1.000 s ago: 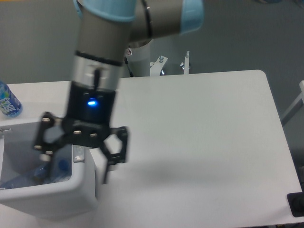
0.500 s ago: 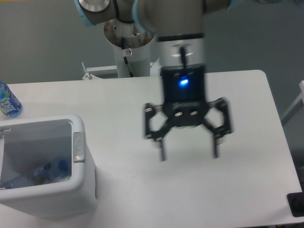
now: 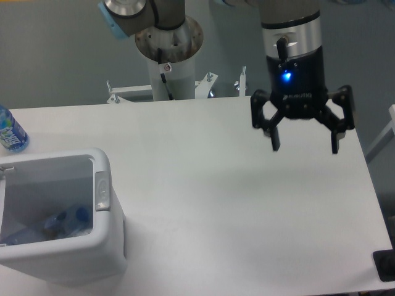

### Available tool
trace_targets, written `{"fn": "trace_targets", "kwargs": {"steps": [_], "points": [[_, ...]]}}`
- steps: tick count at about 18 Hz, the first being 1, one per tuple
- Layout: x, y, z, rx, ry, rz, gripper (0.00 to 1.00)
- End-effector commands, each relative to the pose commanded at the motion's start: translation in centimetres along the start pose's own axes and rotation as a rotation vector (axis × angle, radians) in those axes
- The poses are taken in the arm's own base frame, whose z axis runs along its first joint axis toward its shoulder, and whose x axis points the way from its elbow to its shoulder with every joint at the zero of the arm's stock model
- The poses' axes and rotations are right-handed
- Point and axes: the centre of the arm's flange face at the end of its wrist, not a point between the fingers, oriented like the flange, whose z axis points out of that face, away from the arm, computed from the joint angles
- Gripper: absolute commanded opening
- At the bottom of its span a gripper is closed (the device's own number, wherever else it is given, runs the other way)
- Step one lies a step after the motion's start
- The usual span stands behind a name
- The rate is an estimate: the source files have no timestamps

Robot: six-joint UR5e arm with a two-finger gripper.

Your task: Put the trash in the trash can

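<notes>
The slim clear plastic bottle with bluish cap point(image 3: 58, 223) is seen lying inside the large white plastic rectangular bin point(image 3: 105, 246) at lower left, so the drop looks done and only a retreat is judged left. The black two-finger gripper point(image 3: 305, 148), fingers spread and empty, has been carried from over the bin to above the right part of the table since the earlier pictures. The white wrapper cannot be made out.

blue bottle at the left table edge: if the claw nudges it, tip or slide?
Probably tips. The blue bottle stands upright and looks taller than it is wide, so a high push likely topples it. Once down, its round body would probably roll, and it sits right by the table edge. Fill level isn't visible, so weight is uncertain. The claw hangs open, far to its right.
</notes>
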Motion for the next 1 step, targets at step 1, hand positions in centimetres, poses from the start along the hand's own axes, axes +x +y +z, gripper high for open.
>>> {"fn": "trace_targets", "kwargs": {"steps": [1], "points": [[-0.05,-0.03,-0.08,0.001,-0.003,0.0,1.0]]}}
